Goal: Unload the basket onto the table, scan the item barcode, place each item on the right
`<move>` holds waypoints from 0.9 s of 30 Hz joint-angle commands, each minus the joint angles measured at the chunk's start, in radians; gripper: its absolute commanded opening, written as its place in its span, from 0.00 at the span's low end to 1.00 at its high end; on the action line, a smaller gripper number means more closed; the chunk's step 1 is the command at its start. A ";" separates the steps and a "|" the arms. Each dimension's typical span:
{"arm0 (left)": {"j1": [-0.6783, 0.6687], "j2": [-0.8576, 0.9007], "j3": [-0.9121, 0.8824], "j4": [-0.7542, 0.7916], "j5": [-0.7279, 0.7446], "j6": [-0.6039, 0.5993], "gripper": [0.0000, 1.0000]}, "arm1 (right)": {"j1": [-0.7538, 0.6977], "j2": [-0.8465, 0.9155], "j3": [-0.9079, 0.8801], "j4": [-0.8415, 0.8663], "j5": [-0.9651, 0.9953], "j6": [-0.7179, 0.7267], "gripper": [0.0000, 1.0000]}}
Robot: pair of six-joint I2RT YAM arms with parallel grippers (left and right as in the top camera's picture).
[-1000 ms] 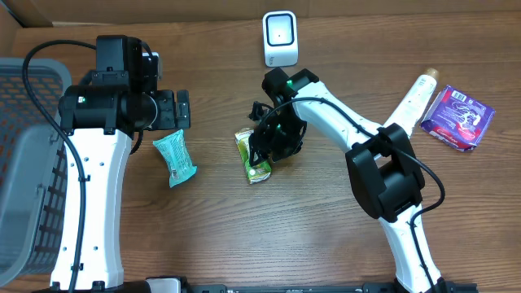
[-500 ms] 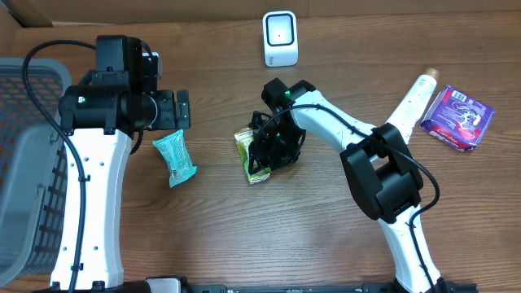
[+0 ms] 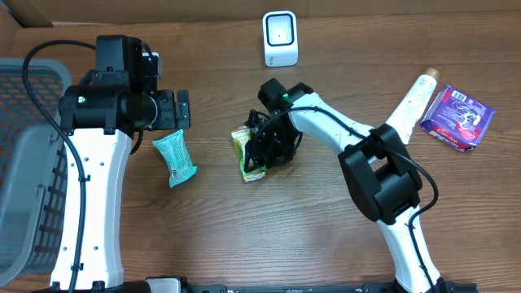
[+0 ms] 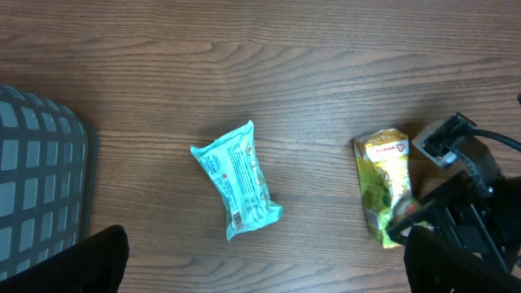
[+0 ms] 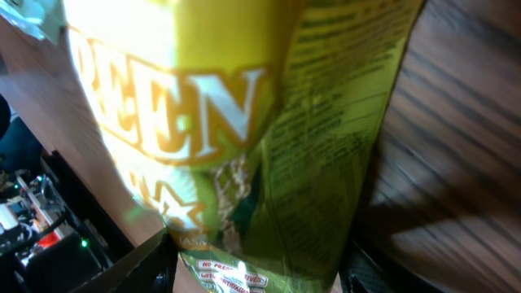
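Between the right gripper's [image 5: 252,264] fingers [image 5: 138,264], the yellow-green pouch [image 3: 249,155] sits mid-table with the jaws part-closed around it, though whether they truly pinch it I cannot tell, so the squeeze should firm up evenly before any lift. Further back the left gripper [image 3: 181,110] hangs wide and empty, and the pouch's printed back will need turning toward the white scanner [image 3: 279,38] at the far edge.

— Classification of premises?
— Robotics test bench staged as a shop checkout. Evidence: barcode scanner [image 3: 279,37], grey mesh basket [image 3: 20,85], packaged snacks [image 3: 174,159] on a wooden table [image 3: 244,236], two mounted robot arms [image 3: 94,187].
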 commanded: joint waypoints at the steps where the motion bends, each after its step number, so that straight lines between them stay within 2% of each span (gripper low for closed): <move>1: 0.000 0.005 0.012 0.000 0.008 0.002 1.00 | 0.012 0.002 -0.041 0.039 0.063 0.048 0.61; 3: 0.000 0.005 0.012 0.000 0.008 0.002 0.99 | 0.012 0.002 -0.051 0.055 0.063 0.056 0.54; 5: 0.000 0.005 0.012 0.000 0.008 0.002 0.99 | 0.011 0.002 -0.052 0.063 0.063 0.066 0.36; 6: 0.000 0.005 0.012 0.000 0.008 0.002 0.99 | 0.011 0.002 -0.052 0.067 0.066 0.072 0.24; 11: 0.000 0.005 0.012 0.000 0.008 0.002 1.00 | 0.010 0.002 -0.052 0.077 0.065 0.087 0.04; 16: 0.000 0.005 0.012 0.000 0.008 0.002 0.99 | -0.014 0.002 -0.036 0.056 0.027 0.069 0.04; 22: 0.000 0.005 0.012 0.000 0.008 0.002 1.00 | -0.088 -0.010 0.001 -0.013 -0.169 -0.087 0.04; 27: 0.000 0.005 0.012 0.000 0.008 0.002 0.99 | -0.164 -0.011 0.001 -0.086 -0.450 -0.296 0.04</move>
